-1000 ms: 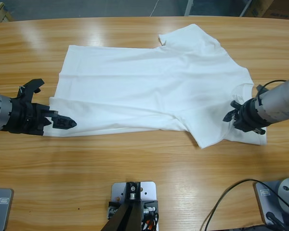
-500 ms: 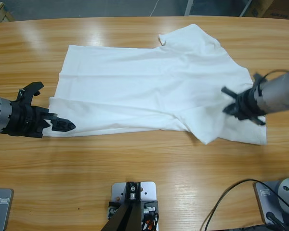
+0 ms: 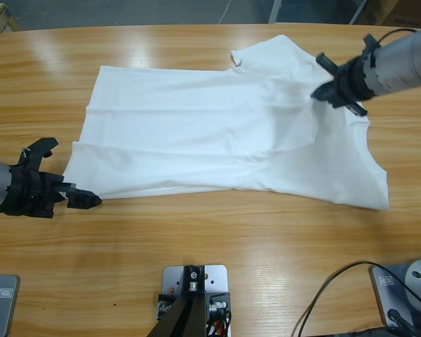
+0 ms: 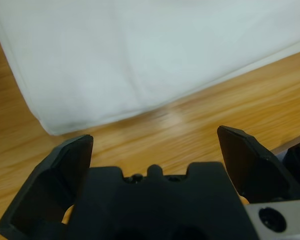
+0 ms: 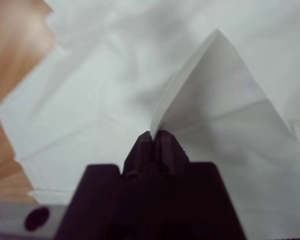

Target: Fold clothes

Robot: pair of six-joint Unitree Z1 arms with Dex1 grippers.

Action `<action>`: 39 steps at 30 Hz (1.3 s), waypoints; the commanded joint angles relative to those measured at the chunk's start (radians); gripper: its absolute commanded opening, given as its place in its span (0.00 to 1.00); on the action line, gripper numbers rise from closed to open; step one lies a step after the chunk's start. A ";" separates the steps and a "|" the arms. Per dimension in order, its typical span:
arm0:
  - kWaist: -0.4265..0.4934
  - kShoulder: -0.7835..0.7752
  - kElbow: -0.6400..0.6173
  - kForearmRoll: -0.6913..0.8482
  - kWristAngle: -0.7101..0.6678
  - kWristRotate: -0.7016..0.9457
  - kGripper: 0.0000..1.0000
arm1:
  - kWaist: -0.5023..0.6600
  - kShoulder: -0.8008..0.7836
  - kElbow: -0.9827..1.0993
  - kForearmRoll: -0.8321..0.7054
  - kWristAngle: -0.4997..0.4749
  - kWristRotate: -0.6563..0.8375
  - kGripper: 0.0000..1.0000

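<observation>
T-shirt lies spread on the worktop; right end effector pinches a raised fold mid-carry, left end effector gapes wide beside the hem. Next: lay it across.

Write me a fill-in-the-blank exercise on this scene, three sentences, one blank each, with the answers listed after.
1. The right gripper is shut on a pinched fold of the white ____.
2. The left gripper has its jaws ____ and holds nothing.
3. The T-shirt lies on a wooden ____.

Missing words: T-shirt; open; table
</observation>
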 commanded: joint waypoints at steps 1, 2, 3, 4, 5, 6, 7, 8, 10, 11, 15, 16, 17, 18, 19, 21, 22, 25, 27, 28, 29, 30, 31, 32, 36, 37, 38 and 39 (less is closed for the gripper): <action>-0.012 -0.021 0.046 -0.013 0.005 -0.018 0.96 | -0.054 0.105 -0.089 -0.084 0.038 -0.041 0.00; -0.012 -0.024 0.048 -0.014 0.005 -0.018 0.96 | -0.064 0.107 -0.102 -0.083 0.041 -0.049 0.00; -0.012 -0.025 0.049 -0.014 0.005 -0.018 0.96 | -0.074 0.110 -0.114 -0.077 0.045 -0.057 0.00; -0.012 -0.025 0.049 -0.016 0.004 -0.020 0.96 | -0.080 0.113 -0.125 -0.062 0.046 -0.060 0.00; -0.012 -0.025 0.049 -0.019 0.004 -0.022 0.96 | -0.082 0.114 -0.133 -0.045 0.046 -0.060 0.00; -0.012 -0.025 0.049 -0.020 0.004 -0.022 0.96 | -0.082 0.114 -0.134 -0.031 0.045 -0.060 0.00; -0.012 -0.023 0.049 -0.020 0.004 -0.022 0.96 | -0.082 0.115 -0.127 -0.025 0.043 -0.060 0.00; -0.012 -0.022 0.049 -0.021 0.003 -0.022 0.96 | -0.082 0.115 -0.115 -0.023 0.040 -0.059 0.00; -0.012 -0.020 0.050 -0.021 0.003 -0.023 0.96 | -0.081 0.115 -0.092 -0.021 0.038 -0.058 0.00; -0.012 -0.019 0.050 -0.021 0.003 -0.023 0.96 | -0.080 0.110 -0.083 -0.014 0.037 -0.057 0.00; -0.012 -0.018 0.050 -0.025 0.003 -0.024 0.96 | -0.065 0.046 -0.052 0.039 0.031 -0.048 0.00; -0.012 -0.017 0.049 -0.027 0.003 -0.025 0.96 | -0.056 0.020 -0.050 0.070 0.026 -0.040 0.00; -0.012 -0.016 0.049 -0.030 0.003 -0.028 0.96 | -0.043 -0.006 -0.049 0.103 0.019 -0.033 0.00; -0.012 -0.016 0.049 -0.034 0.003 -0.028 0.96 | -0.026 -0.029 -0.045 0.129 0.012 -0.026 0.00; -0.012 -0.015 0.049 -0.038 0.002 -0.029 0.96 | -0.008 -0.048 -0.039 0.152 0.003 -0.021 0.00; -0.012 -0.011 0.049 -0.042 0.002 -0.031 0.96 | 0.021 -0.075 -0.010 0.183 -0.013 0.005 0.00; -0.012 -0.013 0.048 -0.044 0.002 -0.031 0.96 | 0.033 -0.083 0.009 0.192 -0.018 0.024 0.00; -0.013 -0.019 0.050 -0.043 0.002 -0.031 0.96 | 0.074 -0.108 0.052 0.221 -0.039 0.062 0.00; -0.015 -0.021 0.052 -0.043 0.002 -0.031 0.96 | 0.097 -0.118 0.064 0.254 -0.055 0.087 0.00; -0.017 -0.021 0.052 -0.043 0.002 -0.032 0.96 | 0.104 -0.123 0.064 0.270 -0.065 0.097 0.00; -0.020 -0.021 0.052 -0.043 0.002 -0.033 0.96 | 0.107 -0.125 0.064 0.278 -0.071 0.100 0.00; -0.021 -0.021 0.052 -0.044 0.002 -0.033 0.96 | 0.108 -0.127 0.062 0.288 -0.075 0.103 0.00; -0.023 -0.019 0.052 -0.044 0.002 -0.033 0.96 | 0.109 -0.128 0.059 0.302 -0.080 0.108 0.00; -0.023 -0.019 0.052 -0.044 0.002 -0.033 0.96 | 0.109 -0.130 0.056 0.317 -0.085 0.111 0.00; -0.023 -0.019 0.052 -0.044 0.002 -0.033 0.96 | 0.123 -0.137 0.053 0.363 -0.099 0.139 0.00; -0.023 -0.019 0.051 -0.044 0.002 -0.033 0.96 | 0.127 -0.142 0.053 0.366 -0.098 0.150 0.00; -0.023 -0.019 0.051 -0.044 0.002 -0.033 0.96 | 0.132 -0.145 0.049 0.366 -0.096 0.163 0.00; -0.023 -0.019 0.051 -0.044 0.002 -0.033 0.96 | 0.137 -0.147 0.042 0.367 -0.093 0.173 0.00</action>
